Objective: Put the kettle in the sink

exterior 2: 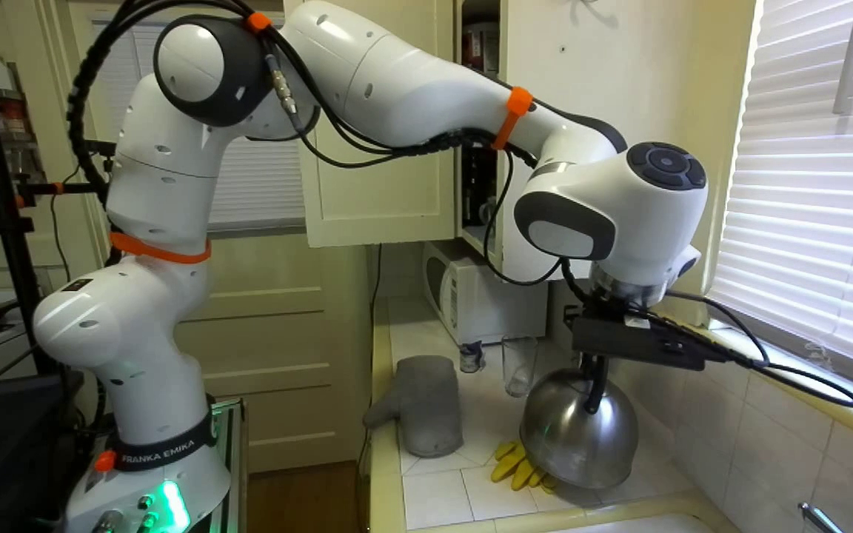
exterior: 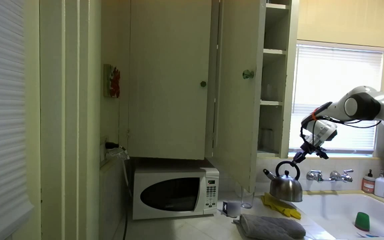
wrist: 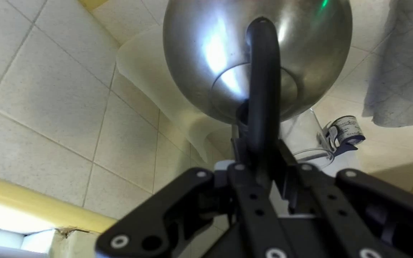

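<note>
The silvery kettle (exterior: pixel 286 189) hangs from my gripper (exterior: pixel 296 161) above the countertop, left of the sink (exterior: pixel 325 203) in that exterior view. The kettle (exterior 2: pixel 578 437) also hangs over the counter in an exterior view, close to the sink's near rim (exterior 2: pixel 641 525). Its spout tilts up, away from the sink. In the wrist view my gripper (wrist: pixel 258 154) is shut around the dark loop handle, with the kettle body (wrist: pixel 195 61) beyond it. The kettle's underside is hidden there, and the sink is out of the wrist view.
Yellow gloves (exterior: pixel 280 206) lie below the kettle. A grey oven mitt (exterior: pixel 272 226), a clear glass (exterior: pixel 247 199) and a microwave (exterior: pixel 175 190) stand along the counter. A cabinet door (exterior: pixel 238 100) hangs open. Chrome taps (exterior: pixel 330 176) project above the sink, which holds a green scrubber (exterior: pixel 362 220).
</note>
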`<state>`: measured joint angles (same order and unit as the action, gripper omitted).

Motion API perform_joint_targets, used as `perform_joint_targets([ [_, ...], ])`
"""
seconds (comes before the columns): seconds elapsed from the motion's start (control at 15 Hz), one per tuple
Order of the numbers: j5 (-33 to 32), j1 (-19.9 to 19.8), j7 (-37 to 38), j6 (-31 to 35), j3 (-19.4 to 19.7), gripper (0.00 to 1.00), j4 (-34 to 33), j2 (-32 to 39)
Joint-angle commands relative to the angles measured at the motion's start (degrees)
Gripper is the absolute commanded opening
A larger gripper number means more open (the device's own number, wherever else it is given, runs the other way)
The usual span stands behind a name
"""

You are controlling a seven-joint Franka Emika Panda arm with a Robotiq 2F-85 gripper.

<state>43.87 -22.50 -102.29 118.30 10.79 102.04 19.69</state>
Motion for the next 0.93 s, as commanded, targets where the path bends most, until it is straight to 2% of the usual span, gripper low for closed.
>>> perform_joint_targets([
  [0.0,0.53,-0.46,3.74,1.08,0.84,0.05,1.41,-3.7],
  [0.33,0.86,-1.31,8.58,9.82,3.55,0.05,4.76,-7.23],
  [0.87,-0.81,-3.05,15.56,19.02,7.82,0.05,13.3,-12.01],
])
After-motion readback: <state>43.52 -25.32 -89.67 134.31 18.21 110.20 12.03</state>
